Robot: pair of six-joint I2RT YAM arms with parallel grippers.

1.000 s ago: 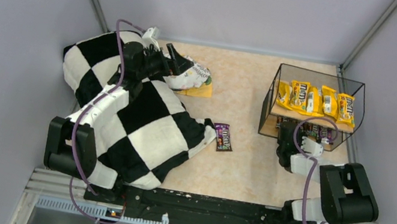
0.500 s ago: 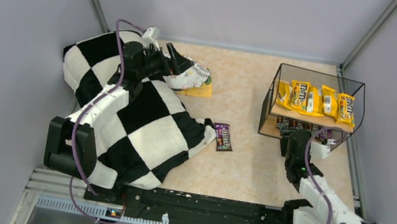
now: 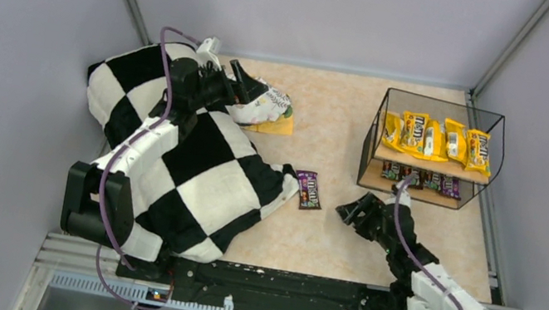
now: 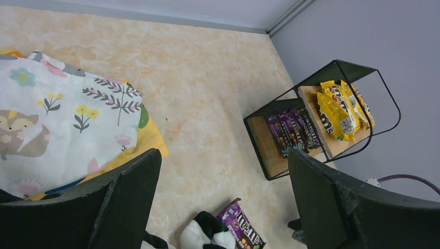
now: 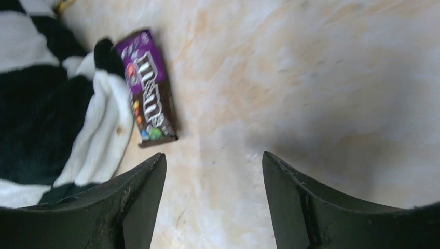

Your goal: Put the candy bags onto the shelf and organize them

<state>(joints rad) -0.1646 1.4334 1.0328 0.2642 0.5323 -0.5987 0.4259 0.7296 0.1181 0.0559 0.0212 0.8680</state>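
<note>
The black wire shelf [image 3: 380, 131] stands at the table's back right. Several yellow candy bags [image 3: 434, 138] lie in a row on its top board, and several dark ones [image 3: 421, 179] on the lower board. One dark purple candy bag [image 3: 309, 189] lies loose on the table beside a corner of the checkered cloth. My right gripper [image 3: 349, 212] hovers open and empty just right of that bag [image 5: 148, 88], between it and the shelf. My left gripper [image 3: 247, 85] is open over the white patterned bundle and holds nothing. The shelf [image 4: 264, 142] and the loose bag [image 4: 241, 233] also show in the left wrist view.
A large black-and-white checkered cloth [image 3: 193, 167] covers the left of the table and lies beneath the left arm. A white patterned bundle [image 3: 267, 105] rests on a flat yellow-orange piece [image 3: 280, 127] at the back. Grey walls close in on three sides.
My right gripper has backed out from the shelf's lower board and swung left towards the loose dark bag, opening its jaws. The left arm has stayed still.
</note>
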